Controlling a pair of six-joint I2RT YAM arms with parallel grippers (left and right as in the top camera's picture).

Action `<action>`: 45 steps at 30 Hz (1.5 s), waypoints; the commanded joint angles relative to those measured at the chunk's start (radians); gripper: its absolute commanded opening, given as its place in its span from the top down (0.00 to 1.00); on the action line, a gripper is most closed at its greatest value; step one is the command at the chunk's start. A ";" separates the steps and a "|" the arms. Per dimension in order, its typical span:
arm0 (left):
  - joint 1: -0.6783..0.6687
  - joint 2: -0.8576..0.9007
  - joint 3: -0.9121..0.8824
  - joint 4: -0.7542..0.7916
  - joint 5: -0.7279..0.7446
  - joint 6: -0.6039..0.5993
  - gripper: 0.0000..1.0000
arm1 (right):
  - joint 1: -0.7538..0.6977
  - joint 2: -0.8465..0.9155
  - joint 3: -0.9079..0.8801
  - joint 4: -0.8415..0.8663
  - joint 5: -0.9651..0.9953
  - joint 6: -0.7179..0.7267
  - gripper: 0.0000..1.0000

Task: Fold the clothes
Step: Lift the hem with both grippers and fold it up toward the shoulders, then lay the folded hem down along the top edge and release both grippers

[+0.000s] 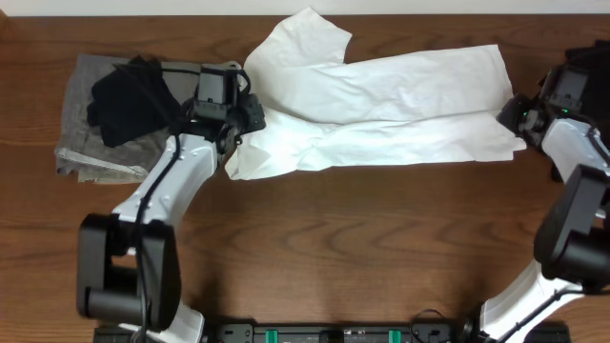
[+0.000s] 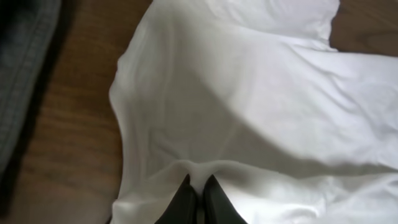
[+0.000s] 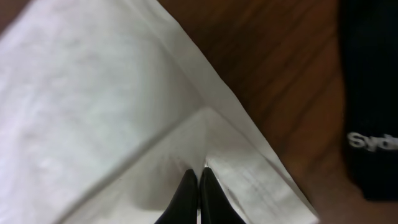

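Likely soft and light, the T-shirt [image 1: 381, 105] sprawls across upper centre; your left gripper [image 2: 198, 186] and right gripper [image 3: 199, 175] each pinch one end, jaws clamped on cloth. Favour the doubled hems.

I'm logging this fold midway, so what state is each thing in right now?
T-shirt: spread on the table, folded into a long band, one sleeve sticking out on top.
left hand: shut, pinching the T-shirt's left end.
right hand: shut, pinching the T-shirt's hemmed right end.
grey garment: roughly folded, lying flat.
black garment: crumpled on the grey garment.
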 commanded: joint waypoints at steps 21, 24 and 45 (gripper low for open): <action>0.005 0.093 0.100 0.149 -0.020 0.076 0.70 | 0.032 0.013 0.066 0.138 -0.055 -0.198 0.47; 0.005 0.000 0.103 0.034 -0.020 0.074 0.70 | 0.032 -0.066 0.085 -0.018 -0.053 -0.200 0.45; 0.005 0.130 0.067 -0.374 0.112 0.043 0.72 | 0.027 0.035 0.042 -0.246 0.006 -0.326 0.99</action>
